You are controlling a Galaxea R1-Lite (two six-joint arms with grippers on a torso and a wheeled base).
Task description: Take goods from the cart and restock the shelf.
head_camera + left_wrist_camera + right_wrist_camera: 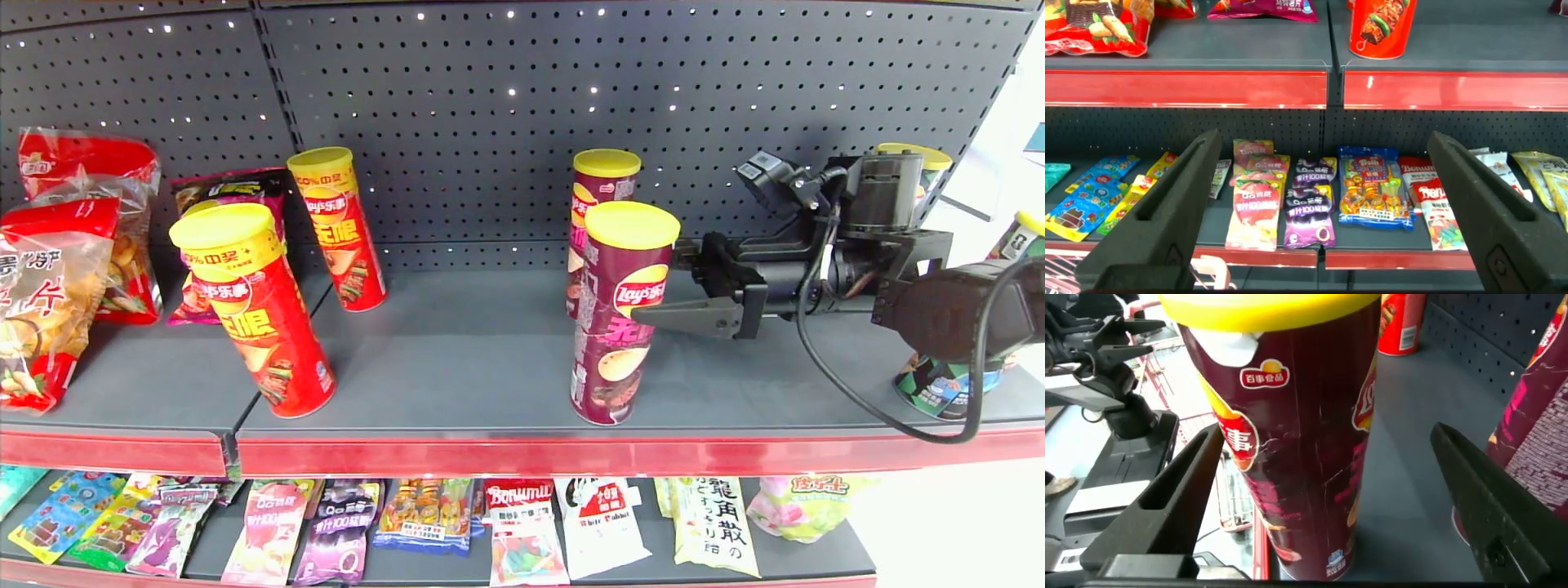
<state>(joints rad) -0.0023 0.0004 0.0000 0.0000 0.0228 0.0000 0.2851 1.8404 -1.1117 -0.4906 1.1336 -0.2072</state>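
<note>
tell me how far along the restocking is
Done: a purple cylindrical chip can with a yellow lid stands upright on the grey shelf, in front of a second purple can. In hand: nothing gripped; the right gripper is open, with its fingers either side of the front can, and the left gripper is open and empty. Left: probably closing the right gripper on the front can; what remains in the cart cannot be told.

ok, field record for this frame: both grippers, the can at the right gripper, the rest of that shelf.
right gripper: open, fingers either side of front purple can, not clamped
front purple can: upright, yellow lid, near shelf front edge
rear purple can: upright, just behind it
red cans: two, standing farther left, same shelf
left gripper: open, empty, facing snack packets on lower shelf
</note>
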